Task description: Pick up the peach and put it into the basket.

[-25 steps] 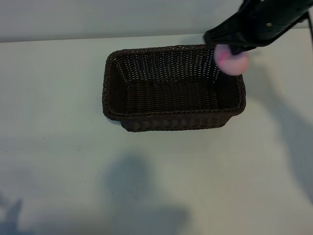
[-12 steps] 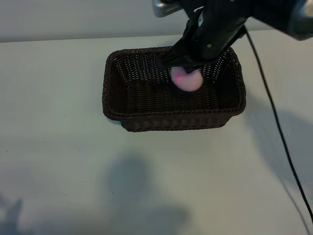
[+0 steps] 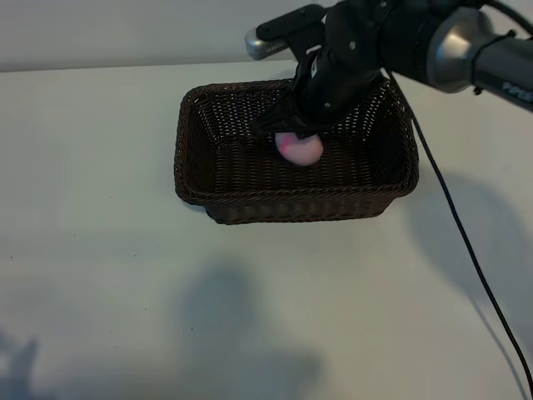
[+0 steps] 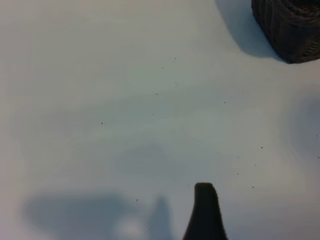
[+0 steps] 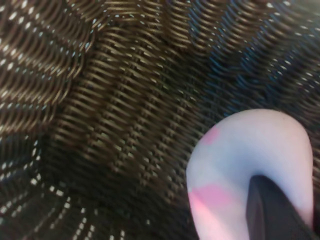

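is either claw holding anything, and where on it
The right claw is shut on the peach, gripping its top, inside the basket. The left claw holds nothing.

Right tool (image 3: 297, 140) clamped shut, angled downward

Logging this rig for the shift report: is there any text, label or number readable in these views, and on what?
Right arm: small white lettering on its dark sleeve, too blurred to read.
Basket, peach, table: no text.
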Controlling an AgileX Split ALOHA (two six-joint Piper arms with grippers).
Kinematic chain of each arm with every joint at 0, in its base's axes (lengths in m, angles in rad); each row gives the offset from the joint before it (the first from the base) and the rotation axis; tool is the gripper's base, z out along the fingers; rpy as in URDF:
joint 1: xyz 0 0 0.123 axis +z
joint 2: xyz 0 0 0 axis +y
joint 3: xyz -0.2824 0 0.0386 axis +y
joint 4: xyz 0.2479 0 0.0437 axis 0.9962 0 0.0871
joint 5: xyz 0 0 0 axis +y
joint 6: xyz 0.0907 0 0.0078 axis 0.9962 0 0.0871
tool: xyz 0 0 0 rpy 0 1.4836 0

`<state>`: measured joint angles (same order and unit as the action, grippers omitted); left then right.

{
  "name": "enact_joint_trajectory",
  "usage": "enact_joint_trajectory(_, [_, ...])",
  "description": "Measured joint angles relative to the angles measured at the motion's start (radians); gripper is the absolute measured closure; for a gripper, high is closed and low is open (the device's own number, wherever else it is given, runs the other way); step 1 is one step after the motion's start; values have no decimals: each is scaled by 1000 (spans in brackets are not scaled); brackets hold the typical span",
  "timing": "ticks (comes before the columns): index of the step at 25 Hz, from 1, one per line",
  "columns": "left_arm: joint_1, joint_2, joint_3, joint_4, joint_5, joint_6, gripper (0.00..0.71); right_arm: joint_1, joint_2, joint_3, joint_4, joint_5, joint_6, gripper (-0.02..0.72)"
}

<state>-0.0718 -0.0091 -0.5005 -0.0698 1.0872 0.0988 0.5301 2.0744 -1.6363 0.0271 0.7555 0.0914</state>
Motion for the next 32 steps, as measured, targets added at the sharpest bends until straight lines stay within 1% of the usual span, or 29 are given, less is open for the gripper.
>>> enact_joint_trajectory(4, [0,0,0,0,0,0,156,0,29,0,0,-11,0,652])
enact_joint_trajectory(7, [0,0,0,0,0,0,157,0,29,0,0,-11,0,613])
enact_joint_trajectory(10, [0,0,0,0,0,0,157,0,29,0,0,-5,-2,504])
enact_joint_trajectory(14, [0,0,0,0,0,0,157,0,29,0,0,14,-24,280])
enact_joint_trajectory(16, [0,0,0,0,0,0,157,0,29,-11,0,42,-33,174])
enact_joint_trajectory(17, [0,0,0,0,0,0,157,0,29,-23,0,57,-32,136])
enact_joint_trajectory(18, [0,0,0,0,0,0,157,0,29,-36,0,77,-32,114])
enact_joint_trajectory(20, [0,0,0,0,0,0,157,0,29,-86,0,135,-33,95])
enact_joint_trajectory(26, [0,0,0,0,0,0,157,-7,29,-284,4,340,-22,121])
enact_joint_trajectory(29, [0,0,0,0,0,0,157,-34,29,-349,-4,431,-23,124])
enact_joint_trajectory(32, [0,0,0,0,0,0,157,-83,29,-384,-11,459,-26,124])
